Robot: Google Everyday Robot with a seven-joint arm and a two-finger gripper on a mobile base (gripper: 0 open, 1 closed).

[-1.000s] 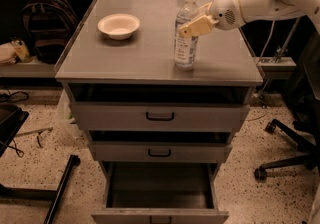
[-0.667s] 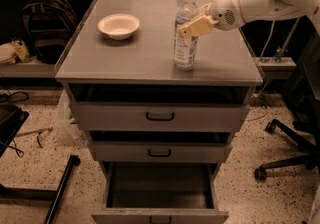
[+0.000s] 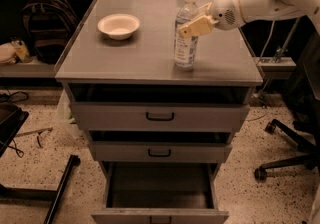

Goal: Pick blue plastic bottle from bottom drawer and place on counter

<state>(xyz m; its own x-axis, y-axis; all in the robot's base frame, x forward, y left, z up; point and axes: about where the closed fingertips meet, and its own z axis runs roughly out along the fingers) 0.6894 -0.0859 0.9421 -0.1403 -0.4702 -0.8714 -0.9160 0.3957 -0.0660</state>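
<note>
a: how far along is it?
b: nearly done. on the flat grey surface [image 3: 135, 60], right of the shallow white bowl [image 3: 119, 25], the clear plastic water bottle [image 3: 184, 52] stands upright. the deep grey bottom drawer [image 3: 160, 190] hangs open below.
a: and the pincer?
b: the tan pincer [image 3: 187, 28] reaches in from the right, letting go of the bottle under its cap. what's left, i'd say, is pulling away.
a: anything hidden?
b: its far finger, behind the bottle. the drawer front is cut off.

Clear glossy blue plastic bottle [image 3: 184, 50], matt cream plastic gripper [image 3: 187, 28] at its shoulder; smooth matt grey counter [image 3: 125, 60]
</note>
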